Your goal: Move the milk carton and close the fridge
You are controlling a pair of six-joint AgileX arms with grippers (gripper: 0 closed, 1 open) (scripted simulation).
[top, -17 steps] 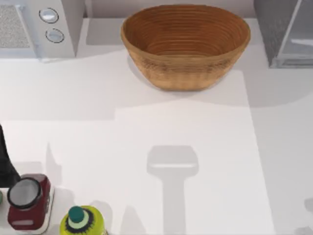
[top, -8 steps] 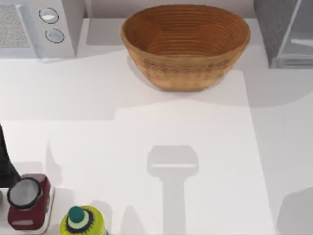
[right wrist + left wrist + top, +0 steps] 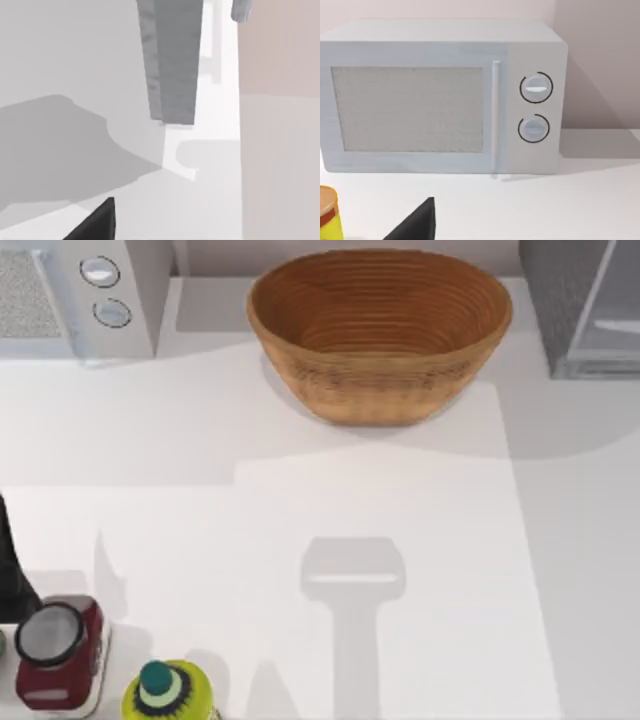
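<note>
At table's far right corner fridge [image 3: 585,310], wicker basket [image 3: 380,330] beside, tool states untellable.

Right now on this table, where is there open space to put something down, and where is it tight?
The widest bare stretch of table runs across the middle, from below the wicker basket toward the near edge. The strip between microwave and basket is narrower. The near-left corner is crowded: dark red jar and yellow-green bottle. The fridge fills the far right.
</note>
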